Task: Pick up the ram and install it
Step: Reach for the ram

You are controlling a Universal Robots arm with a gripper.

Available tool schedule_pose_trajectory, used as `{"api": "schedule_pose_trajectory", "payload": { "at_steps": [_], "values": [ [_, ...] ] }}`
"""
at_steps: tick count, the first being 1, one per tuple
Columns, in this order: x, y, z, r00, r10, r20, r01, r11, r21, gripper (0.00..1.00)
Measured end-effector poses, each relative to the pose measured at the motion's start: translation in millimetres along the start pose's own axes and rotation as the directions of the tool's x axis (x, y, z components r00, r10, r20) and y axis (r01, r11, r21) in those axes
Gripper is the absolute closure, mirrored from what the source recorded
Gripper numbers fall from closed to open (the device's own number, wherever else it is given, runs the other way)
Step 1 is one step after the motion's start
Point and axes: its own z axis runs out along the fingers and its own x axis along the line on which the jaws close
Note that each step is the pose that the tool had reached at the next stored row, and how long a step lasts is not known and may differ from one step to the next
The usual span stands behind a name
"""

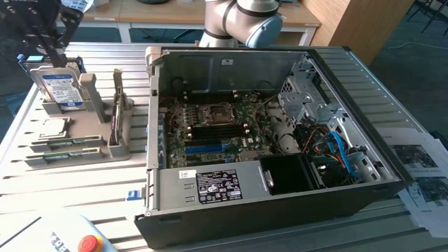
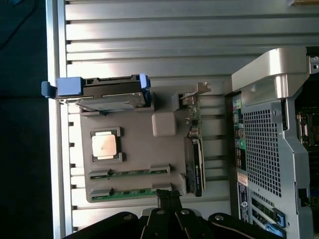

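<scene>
Gripper (image 1: pixel 56 52): clenched shut on nothing, hanging high over the middle of the grey parts tray (image 1: pixel 94 128), well apart from the ram
Ram (image 1: pixel 64 156): thin green stick standing on edge in the tray's outermost cradle, untouched, with a twin stick (image 1: pixel 68 142) just beside it
Wrist view: closed gripper (image 2: pixel 168 195) pointing down at the tray, with the ram (image 2: pixel 130 192) and its twin stick (image 2: pixel 130 173) lying parallel below
Neighbours: bare processor (image 1: pixel 54 126), upright hard drive (image 1: pixel 62 86) with blue-white label, expansion card (image 1: pixel 119 113) on edge along the side nearest the case
Destination: open desktop case (image 1: pixel 266 215) on the exterior view's right, motherboard (image 1: pixel 217 126) exposed, dark memory slots (image 1: pixel 210 134) next to the processor socket
Handling: judged light and stiff, yet thin and easily cracked at the chips; smooth faces likely to slip or twist in a loose pinch
Hold: best taken across the two flat faces near mid-length, along the raised upper edge, clear of the cradle's end blocks and the contact edge
Risk: off-centre pinch likely to tilt the stick and jam it in the cradle
</scene>
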Motion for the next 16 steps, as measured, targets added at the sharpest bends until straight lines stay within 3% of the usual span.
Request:
{"api": "schedule_pose_trajectory", "payload": {
  "at_steps": [5,10,16],
  "values": [
    [20.7,-1.1,-0.5,1.0,0.0,-0.0001,0.0,1.0,0.0,0.9],
    [21.6,-1.2,-0.5,1.0,0.0,0.0,0.0,1.0,0.0,0.9],
    [33.4,-2.1,-0.8,1.0,0.0,0.0,0.0,1.0,0.0,0.9]
  ]
}}
